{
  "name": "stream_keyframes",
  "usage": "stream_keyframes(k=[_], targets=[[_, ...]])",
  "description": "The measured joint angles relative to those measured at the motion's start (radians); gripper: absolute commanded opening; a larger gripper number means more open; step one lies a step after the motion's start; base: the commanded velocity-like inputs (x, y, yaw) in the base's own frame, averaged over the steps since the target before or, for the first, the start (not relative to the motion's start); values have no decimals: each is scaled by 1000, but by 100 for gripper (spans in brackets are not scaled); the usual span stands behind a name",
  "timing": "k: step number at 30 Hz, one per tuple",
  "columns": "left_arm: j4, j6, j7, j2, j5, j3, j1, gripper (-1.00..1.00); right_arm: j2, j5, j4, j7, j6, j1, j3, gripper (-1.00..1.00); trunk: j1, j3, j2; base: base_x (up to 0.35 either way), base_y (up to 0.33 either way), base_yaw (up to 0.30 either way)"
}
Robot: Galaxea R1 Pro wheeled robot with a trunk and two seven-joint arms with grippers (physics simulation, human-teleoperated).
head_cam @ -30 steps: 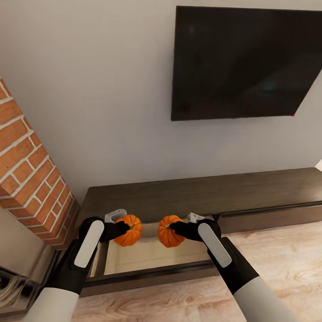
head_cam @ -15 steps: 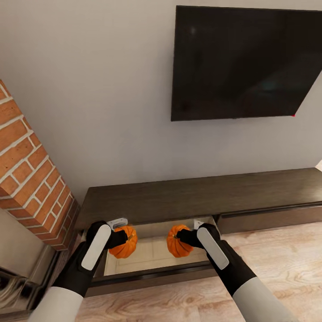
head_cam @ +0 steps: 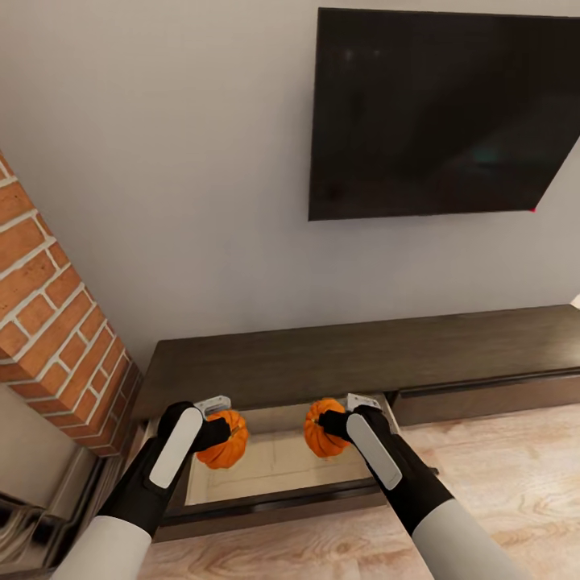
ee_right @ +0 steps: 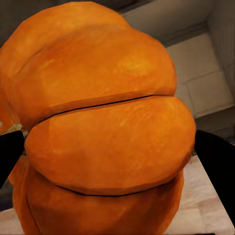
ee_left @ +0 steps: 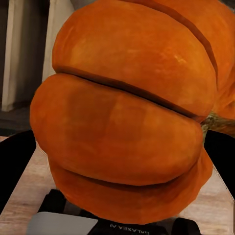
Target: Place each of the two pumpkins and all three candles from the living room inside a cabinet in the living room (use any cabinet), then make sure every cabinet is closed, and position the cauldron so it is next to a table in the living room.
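Now each gripper holds a pumpkin over the open drawer of the cabinet (head_cam: 354,354): left gripper (head_cam: 216,428) clamps the left pumpkin (head_cam: 223,438), right gripper (head_cam: 334,423) the right pumpkin (head_cam: 324,428). Both look light, rigid and ribbed; grip from stem end to base, one finger beside the stem. Below the grippers lies the pale drawer floor (head_cam: 278,459); beyond, a grey wall with a TV (head_cam: 435,113), brick (head_cam: 56,338) beside the left arm.
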Motion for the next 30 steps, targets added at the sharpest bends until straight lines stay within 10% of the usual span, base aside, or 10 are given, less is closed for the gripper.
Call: stream_keyframes(k=[30], targets=[[-9,-9,1,-12,-1,-11,0,-100,23,1,0,5,-15,-1,55,-100,23,-19,-42,72,0,0]])
